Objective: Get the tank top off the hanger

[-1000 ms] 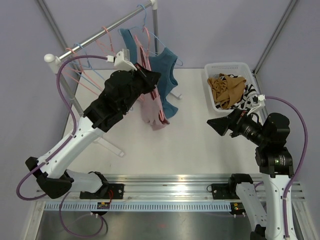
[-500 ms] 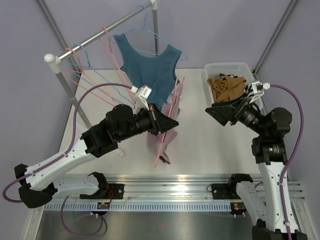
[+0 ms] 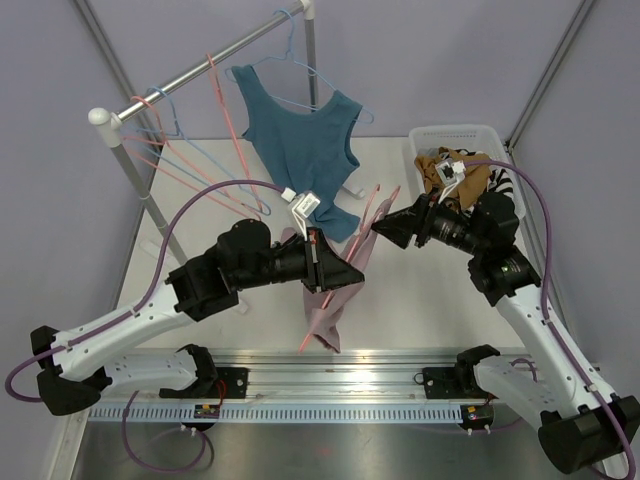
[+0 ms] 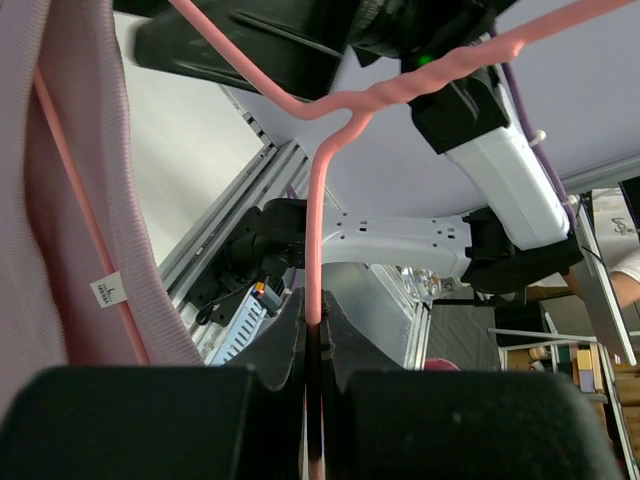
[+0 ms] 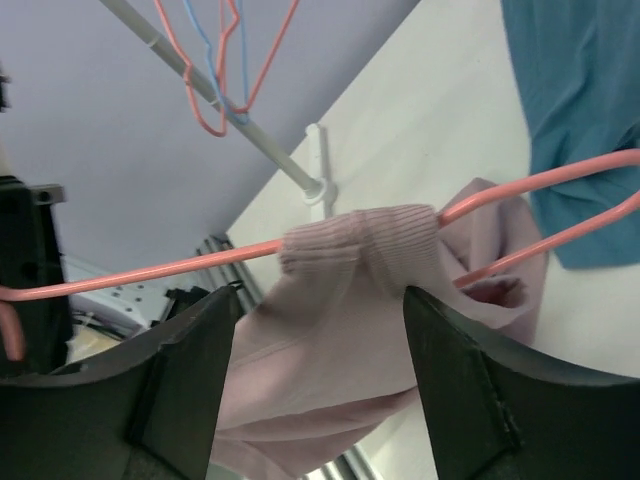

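Note:
A pink tank top (image 3: pixel 326 300) hangs from a pink hanger (image 3: pixel 376 206), held away from the rack over the table's middle. My left gripper (image 3: pixel 345 270) is shut on the hanger's hook stem (image 4: pixel 318 230), the wire pinched between both jaws (image 4: pixel 315 335). The pink fabric (image 4: pixel 80 180) drapes at the left of the left wrist view. My right gripper (image 3: pixel 385 228) is at the hanger's upper shoulder. In the right wrist view it stands open (image 5: pixel 320 300), its fingers (image 5: pixel 190 380) on either side of the bunched strap (image 5: pixel 365 250) that wraps the hanger wire (image 5: pixel 150 275).
A teal tank top (image 3: pixel 300 130) hangs on a blue hanger from the rack rail (image 3: pixel 200 65). Empty pink and blue hangers (image 3: pixel 170 150) hang further left. A white basket (image 3: pixel 455 133) with clothes stands at the back right.
The left arm carried the pink hanger and top off the rail, down and forward. The right arm reached left to the hanger's shoulder, and its jaws have narrowed around the strap.

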### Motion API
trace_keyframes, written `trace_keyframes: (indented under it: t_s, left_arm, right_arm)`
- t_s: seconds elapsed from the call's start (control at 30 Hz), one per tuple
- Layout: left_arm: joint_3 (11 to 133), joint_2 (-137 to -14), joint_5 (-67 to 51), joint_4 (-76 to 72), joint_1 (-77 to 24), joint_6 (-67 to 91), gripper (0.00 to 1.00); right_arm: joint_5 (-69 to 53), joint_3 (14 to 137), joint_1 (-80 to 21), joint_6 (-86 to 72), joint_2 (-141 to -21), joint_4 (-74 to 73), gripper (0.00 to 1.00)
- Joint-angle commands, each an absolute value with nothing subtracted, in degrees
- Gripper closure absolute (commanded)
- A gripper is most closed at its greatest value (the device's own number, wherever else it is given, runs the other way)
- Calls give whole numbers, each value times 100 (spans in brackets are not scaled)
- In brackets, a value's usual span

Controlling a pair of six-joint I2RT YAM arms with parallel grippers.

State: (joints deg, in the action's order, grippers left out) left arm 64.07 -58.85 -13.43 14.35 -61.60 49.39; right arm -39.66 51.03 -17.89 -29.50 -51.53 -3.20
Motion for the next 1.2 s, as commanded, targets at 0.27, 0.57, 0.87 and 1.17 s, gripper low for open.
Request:
trace_keyframes:
  t_s: [0.27, 0.57, 0.87, 1.17]
  left_arm:
    - [6802, -5713, -1231, 1519, -6187, 4308, 100]
    - [7163, -5494, -1175, 2979, -6187, 3068, 100]
    - [6935, -5010, -1742, 2532, -6187, 2778, 100]
    - [6583, -5272, 296, -585, -6187, 1742, 100]
  right_arm:
    - [-2814, 5177, -1890, -2215, -5239, -298, 100]
    - [-520, 5852, -1890, -1425, -5771, -1545, 100]
    - [-113, 6978, -1740, -1415, -7250, -1880, 100]
    - [-3363, 6117, -1740, -2758, -5785, -239, 100]
